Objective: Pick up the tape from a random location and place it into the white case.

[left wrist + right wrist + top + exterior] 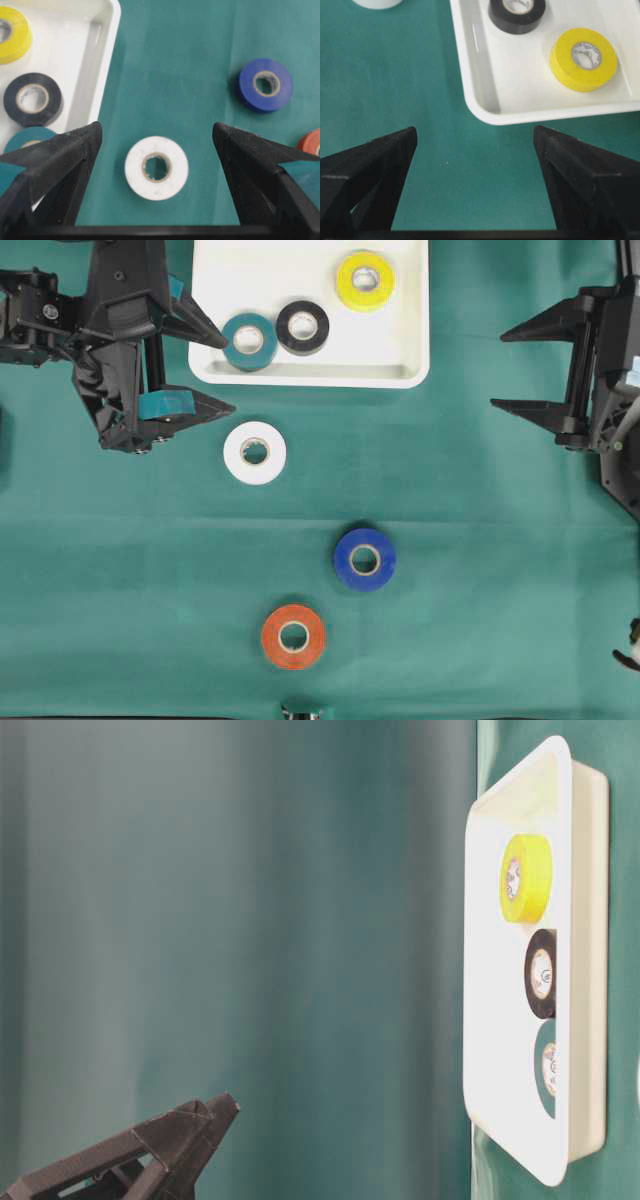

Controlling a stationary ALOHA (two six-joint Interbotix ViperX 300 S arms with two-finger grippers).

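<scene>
The white case (260, 280) lies at the back middle and holds a teal roll (249, 340), a black roll (302, 326) and a yellow roll (365, 280). A white tape roll (255, 452) lies flat on the green cloth just in front of the case. My left gripper (228, 375) is open and empty, hovering by the case's front left corner. In the left wrist view the white roll (156, 168) sits below and between the spread fingers of that gripper (156, 129). My right gripper (498, 370) is open and empty, right of the case, over bare cloth (475, 131).
A blue roll (364, 559) and an orange roll (293, 636) lie on the cloth nearer the front. The blue roll (265, 84) shows right of the white one in the left wrist view. The case's rim (485, 107) lies just ahead of the right gripper.
</scene>
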